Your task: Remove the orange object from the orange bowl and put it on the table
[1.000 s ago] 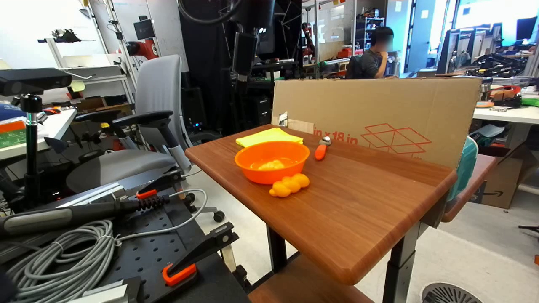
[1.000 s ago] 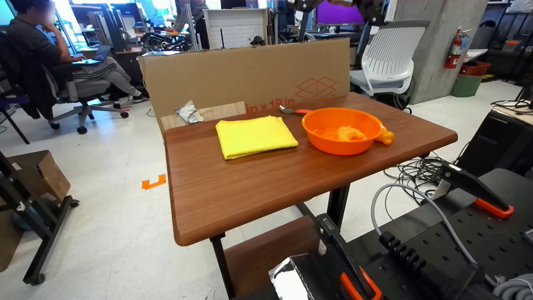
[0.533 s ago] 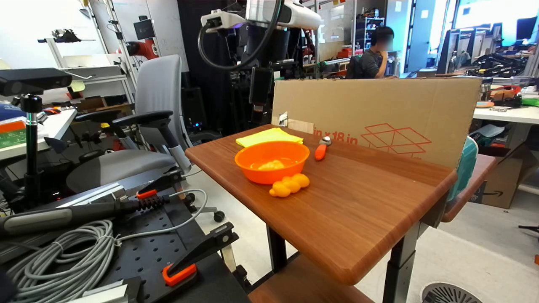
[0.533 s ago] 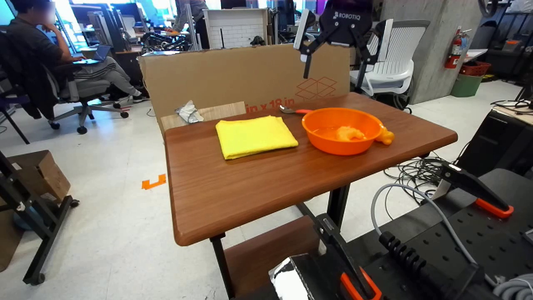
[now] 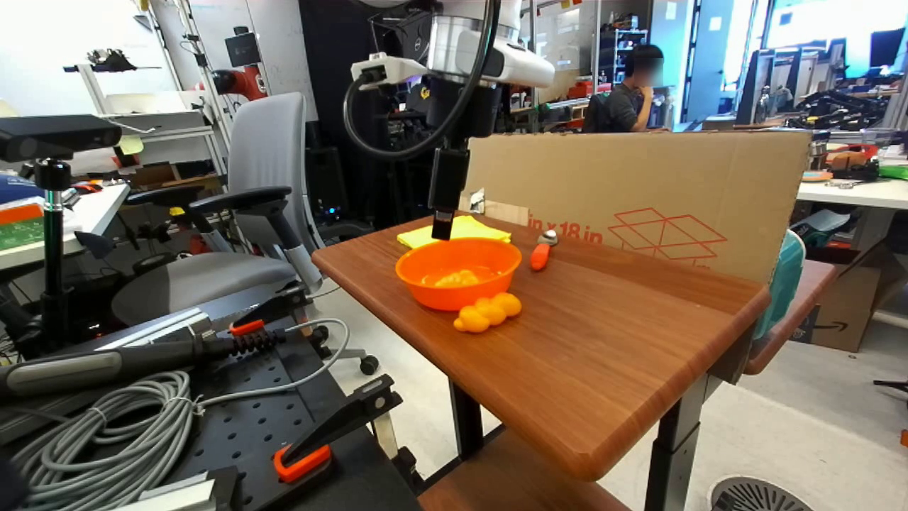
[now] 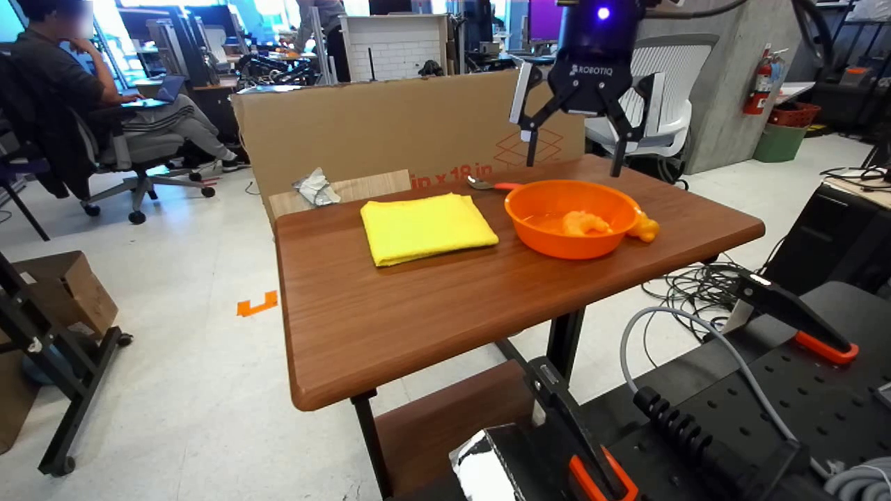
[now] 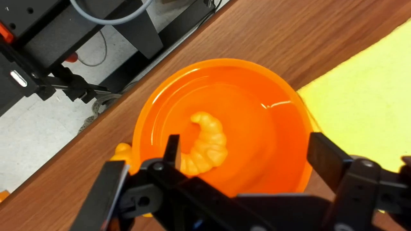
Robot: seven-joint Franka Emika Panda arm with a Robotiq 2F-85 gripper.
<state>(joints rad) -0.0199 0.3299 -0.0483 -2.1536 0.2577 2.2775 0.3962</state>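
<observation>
Before lowering spread, unladen claw (image 6: 574, 169) into orange bowl (image 6: 565, 245), shift toward nearer long edge of table (image 6: 418, 309), centre over orange object (image 7: 212, 141), pinch thick middle gently, clearing rim.

The black end effector (image 6: 574, 169) is marked "ROBOTIQ".

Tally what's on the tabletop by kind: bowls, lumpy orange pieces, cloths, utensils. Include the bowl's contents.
Bowls: 1 (orange bowl)
Lumpy orange pieces: 2 (curved piece in the bowl, chunkier piece outside it)
Cloths: 1 (folded yellow cloth)
Utensils: 1 (red-handled utensil with a metal head)
Total: 5
</observation>
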